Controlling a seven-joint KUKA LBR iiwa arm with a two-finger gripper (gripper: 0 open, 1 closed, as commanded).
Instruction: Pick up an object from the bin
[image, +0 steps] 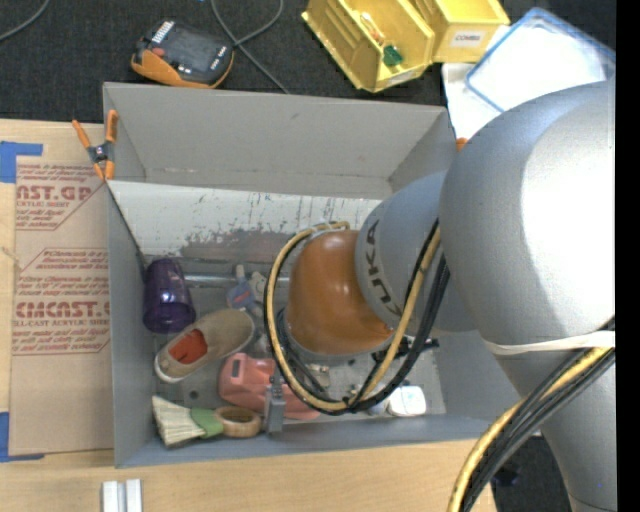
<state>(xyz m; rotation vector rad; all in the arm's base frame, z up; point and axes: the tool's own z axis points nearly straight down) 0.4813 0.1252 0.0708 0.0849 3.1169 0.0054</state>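
Several things, a purple cup (166, 294) and perhaps a shoe (203, 345), crowd the bin (126, 330); gripper (285, 396) state untellable.

one camera | above bin (270, 140), looking down aslant | close | arm (540, 220) at right

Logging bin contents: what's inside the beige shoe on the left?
A red-orange piece sits in the opening of the beige shoe. Deeper inside is covered by its upper.
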